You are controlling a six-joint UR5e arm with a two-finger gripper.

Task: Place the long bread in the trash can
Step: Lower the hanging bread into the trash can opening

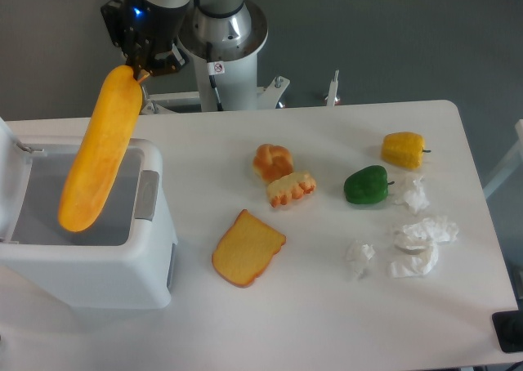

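Observation:
The long bread [98,152] is a smooth orange-yellow loaf hanging nearly upright, tilted with its lower end to the left. My gripper [137,63] is shut on its upper end. The loaf's lower end hangs over the open mouth of the trash can [106,265], a white boxy bin at the left of the table with a grey latch panel [147,195] on its right side. The bin's lid stands open at the far left.
On the table lie a toast slice [248,248], a brown bread roll [273,160], a ridged yellow piece [291,188], a green pepper [366,185], a yellow pepper [404,149] and several crumpled white papers [418,242]. The arm's base [222,44] stands behind.

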